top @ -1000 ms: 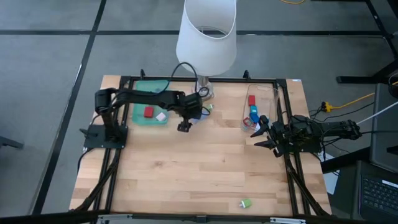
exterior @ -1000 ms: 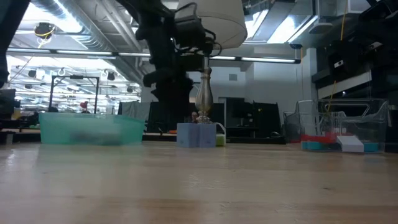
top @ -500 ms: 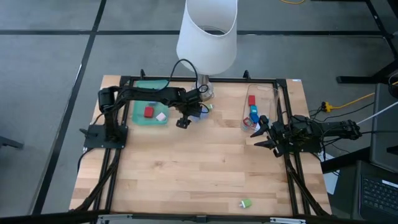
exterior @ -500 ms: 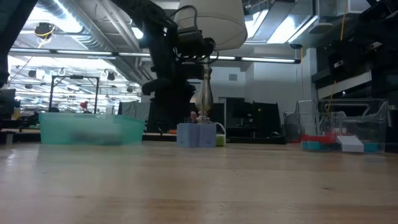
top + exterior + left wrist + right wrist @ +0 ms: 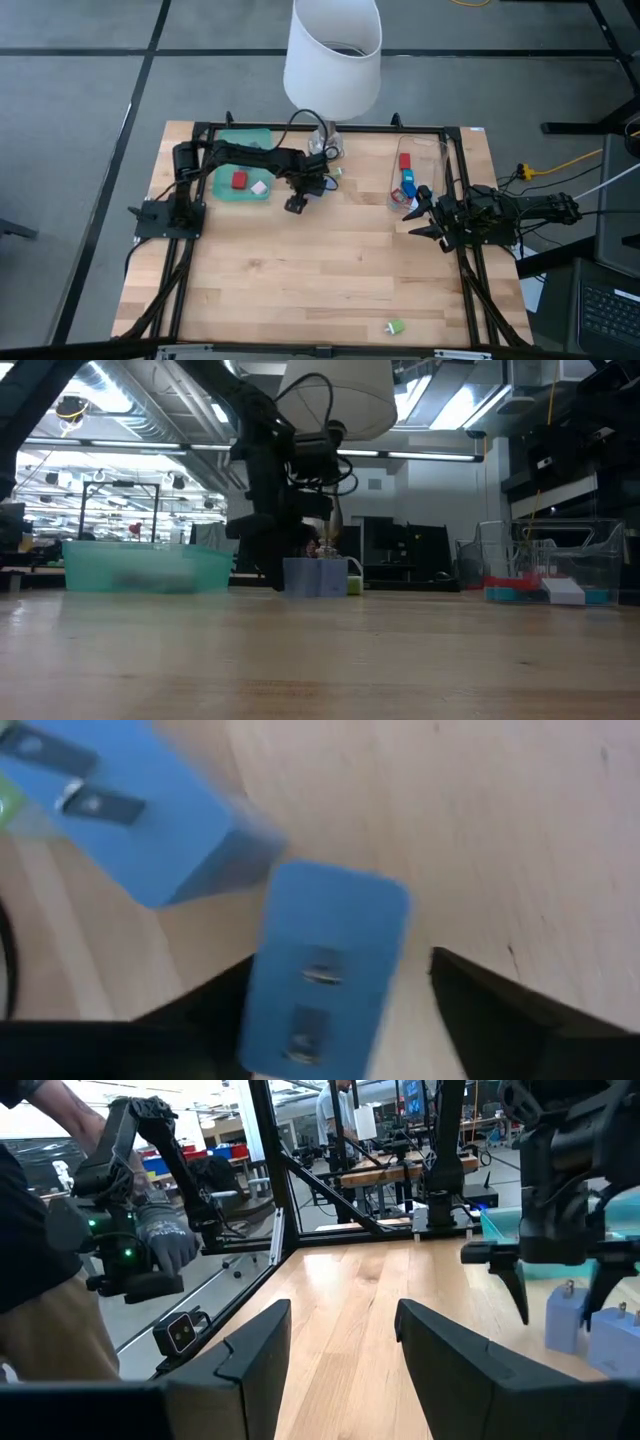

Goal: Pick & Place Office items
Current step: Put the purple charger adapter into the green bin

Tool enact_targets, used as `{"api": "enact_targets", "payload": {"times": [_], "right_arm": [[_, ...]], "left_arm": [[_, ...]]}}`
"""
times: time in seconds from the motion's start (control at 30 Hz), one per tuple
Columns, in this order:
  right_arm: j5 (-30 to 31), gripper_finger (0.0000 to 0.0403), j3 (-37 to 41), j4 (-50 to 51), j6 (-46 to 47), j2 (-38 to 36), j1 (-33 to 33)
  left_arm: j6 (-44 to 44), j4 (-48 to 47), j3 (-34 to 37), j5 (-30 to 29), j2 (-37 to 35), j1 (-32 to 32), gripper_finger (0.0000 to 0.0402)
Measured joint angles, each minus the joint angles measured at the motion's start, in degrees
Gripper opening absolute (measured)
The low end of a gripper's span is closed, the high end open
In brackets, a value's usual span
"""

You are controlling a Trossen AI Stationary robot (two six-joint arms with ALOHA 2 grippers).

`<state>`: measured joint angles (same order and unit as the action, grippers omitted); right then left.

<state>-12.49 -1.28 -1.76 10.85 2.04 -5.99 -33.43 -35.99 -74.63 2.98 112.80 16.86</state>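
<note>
At the far side of the table, we see the left end effector lowered over a blue plug-like block, its fingers apart and straddling it. The block's long axis runs along the gap between them; a second blue block lies just beside it, leaving little room there. The green tray sits close on the left. The right end effector, fingers apart and empty, waits by the clear bin.

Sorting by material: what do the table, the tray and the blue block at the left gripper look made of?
Table: light wood, visible grain and planks. Tray: translucent green, likely plastic. Blue block between the left gripper fingers: smooth matte, probably plastic.
</note>
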Motion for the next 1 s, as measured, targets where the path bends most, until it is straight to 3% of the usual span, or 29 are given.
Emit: {"api": "enact_targets", "payload": {"times": [0.17, 0.37, 0.67, 1.0], "right_arm": [[0.00, 0.0192, 0.00, 0.02, 0.00, 0.00, 0.01], [0.00, 0.0192, 0.00, 0.01, 0.00, -0.01, -0.01], [0.01, 0.0192, 0.00, 0.02, 0.00, -0.02, -0.01], [0.00, 0.0192, 0.00, 0.02, 0.00, -0.02, -0.01]], "left_arm": [[8.45, 0.03, 0.00, 1.91, 0.02, 0.11, 0.0110], [21.42, 1.72, 0.00, 11.88, -0.03, 0.04, 0.0109], [39.33, 17.31, 0.02, 28.46, -3.03, -0.04, 0.0109], [48.99, 30.09, 6.71, 26.37, -18.85, -1.68, 0.0109]]}}
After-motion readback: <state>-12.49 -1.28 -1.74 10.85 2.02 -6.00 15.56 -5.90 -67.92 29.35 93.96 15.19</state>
